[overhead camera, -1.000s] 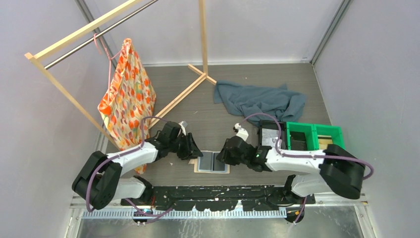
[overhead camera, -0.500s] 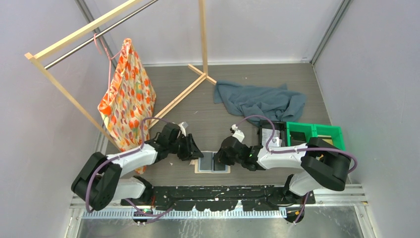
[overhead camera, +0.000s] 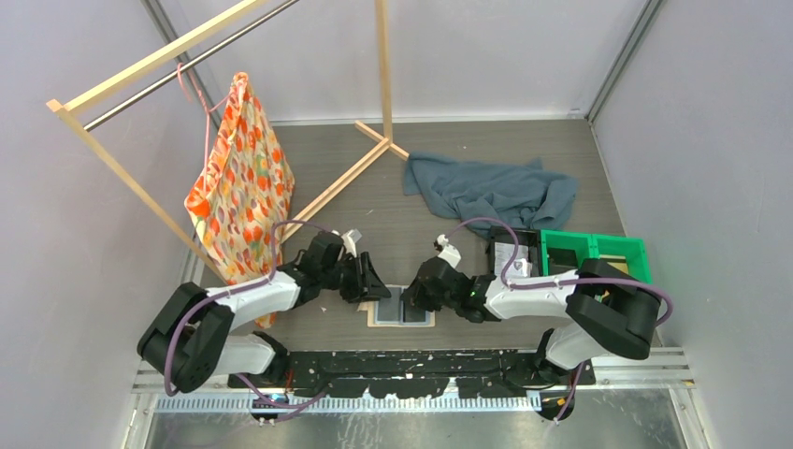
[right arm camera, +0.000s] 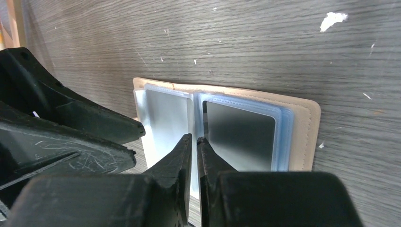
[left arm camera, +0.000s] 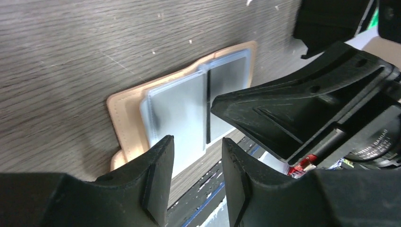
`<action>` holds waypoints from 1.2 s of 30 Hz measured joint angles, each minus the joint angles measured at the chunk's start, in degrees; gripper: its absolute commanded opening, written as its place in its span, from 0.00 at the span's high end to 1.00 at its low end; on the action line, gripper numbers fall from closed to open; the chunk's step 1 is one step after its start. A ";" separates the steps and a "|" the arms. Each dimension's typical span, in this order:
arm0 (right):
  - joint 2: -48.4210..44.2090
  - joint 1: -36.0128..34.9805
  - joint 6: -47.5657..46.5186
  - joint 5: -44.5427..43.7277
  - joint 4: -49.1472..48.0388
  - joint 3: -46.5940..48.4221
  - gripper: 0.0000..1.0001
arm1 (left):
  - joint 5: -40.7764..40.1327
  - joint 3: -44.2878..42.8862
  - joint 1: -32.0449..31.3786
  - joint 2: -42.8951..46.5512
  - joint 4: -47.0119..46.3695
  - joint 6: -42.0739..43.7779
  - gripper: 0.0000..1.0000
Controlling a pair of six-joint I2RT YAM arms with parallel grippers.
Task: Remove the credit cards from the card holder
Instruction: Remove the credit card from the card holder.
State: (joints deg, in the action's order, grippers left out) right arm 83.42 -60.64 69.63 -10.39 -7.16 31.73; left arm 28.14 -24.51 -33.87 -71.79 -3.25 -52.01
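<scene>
At table's (overhead camera: 411, 245) near edge, card holder (overhead camera: 400, 308)

Right end effector (right arm camera: 194, 140), nearly closed, perhaps pinching the fold of the card holder (right arm camera: 305, 127)

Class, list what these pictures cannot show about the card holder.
Right wrist view: whether the right tool pinches a sleeve of the card holder; the tool hides the contact.
Both wrist views: how many credit cards remain; stacked sleeves hide them.
Top view: cards too small.

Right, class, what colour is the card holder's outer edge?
Tan; the card holder shows best in the right wrist view.
</scene>
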 measured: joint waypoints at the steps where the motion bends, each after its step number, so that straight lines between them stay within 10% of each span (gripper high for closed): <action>1: 0.26 0.00 0.09 0.00 -0.50 -0.13 0.85 | -0.04 0.02 -0.04 -1.03 0.02 -0.04 0.56; 20: 4.13 0.02 3.85 1.68 -10.99 -3.45 0.84 | 2.99 1.88 -0.24 -6.21 -7.67 -3.04 0.58; 36: -12.31 0.13 1.16 -6.14 8.79 -5.86 0.83 | 1.03 -2.27 -5.75 -2.93 -1.53 -1.01 0.58</action>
State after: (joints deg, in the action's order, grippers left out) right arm 71.11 -60.51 70.78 -16.53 1.63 25.87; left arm 29.17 -26.79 -39.62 -74.72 -4.78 -53.01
